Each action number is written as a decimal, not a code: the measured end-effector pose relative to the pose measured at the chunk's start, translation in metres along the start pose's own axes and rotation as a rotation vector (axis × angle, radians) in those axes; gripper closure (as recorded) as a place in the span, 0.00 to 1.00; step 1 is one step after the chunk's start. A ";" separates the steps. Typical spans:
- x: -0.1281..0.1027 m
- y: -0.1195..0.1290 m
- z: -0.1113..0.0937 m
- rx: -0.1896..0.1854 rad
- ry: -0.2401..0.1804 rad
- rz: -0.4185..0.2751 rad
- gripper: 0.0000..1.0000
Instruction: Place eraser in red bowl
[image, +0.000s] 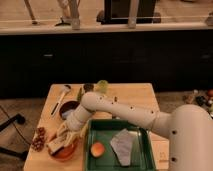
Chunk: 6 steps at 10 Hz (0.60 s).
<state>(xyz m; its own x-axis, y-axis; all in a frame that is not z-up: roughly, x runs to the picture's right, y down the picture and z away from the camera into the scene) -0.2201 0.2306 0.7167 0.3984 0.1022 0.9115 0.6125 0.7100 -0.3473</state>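
Camera view: the white jointed robot arm (127, 114) reaches from the lower right across a light wooden table (137, 95) and ends at the pale two-finger gripper (62, 140), which sits low over the shallow round orange-red bowl (66, 152) at the table's front left corner. Whether the fingers are parted or closed cannot be told, as they merge with pale shapes at the bowl's rim. A small whitish-beige rectangular shape at the bowl's left edge is part of the gripper itself. The bowl's far half is covered by the gripper, and its near rim lies close to the bottom of the frame. Behind it, a darker round bowl with a bluish inside (68, 108) is partly screened by the forearm. A cluster of small dark red round items (38, 139) sits at the table's left edge, just beside the red bowl. A pale long-handled utensil (60, 98) lies diagonally near the back left. A yellow-green cup (102, 86) stands at the rear edge, with small dark objects beside it too indistinct to name. The green rectangular tray (142, 130) occupies the front centre, touching or nearly touching the red bowl; it holds a round orange fruit (97, 148) at its left and a grey folded cloth (123, 145) at its middle. The tray's front edge is cut off by the frame. Bare tabletop remains at the back right.
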 end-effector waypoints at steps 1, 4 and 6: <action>-0.001 -0.001 0.000 0.007 -0.015 -0.005 0.54; -0.002 -0.002 -0.002 0.019 -0.039 -0.012 0.26; -0.002 -0.002 -0.004 0.025 -0.046 -0.015 0.20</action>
<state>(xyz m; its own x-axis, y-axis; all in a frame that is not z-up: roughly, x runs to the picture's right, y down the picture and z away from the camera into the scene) -0.2195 0.2258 0.7143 0.3571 0.1235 0.9259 0.6004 0.7290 -0.3288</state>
